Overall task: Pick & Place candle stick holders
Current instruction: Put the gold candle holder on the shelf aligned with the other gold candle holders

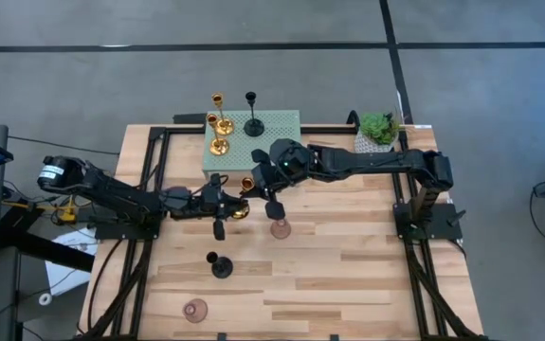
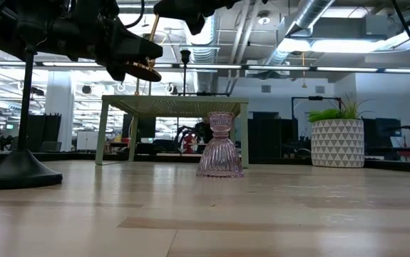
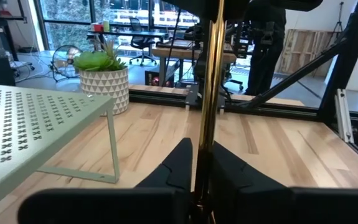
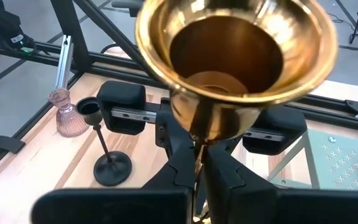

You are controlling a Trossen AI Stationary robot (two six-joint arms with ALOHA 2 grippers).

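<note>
Handover | my left gripper [image 3: 200,177] and right gripper [image 4: 198,165] both pinching gold candlestick [image 4: 228,68] stem | release one before carrying to green stand's [image 1: 281,142] edge.

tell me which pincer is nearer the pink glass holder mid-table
Right. The right pincer hangs just beside the ribbed pink glass candle holder, toward the shelf; the left pincer sits farther off to its left.
</note>
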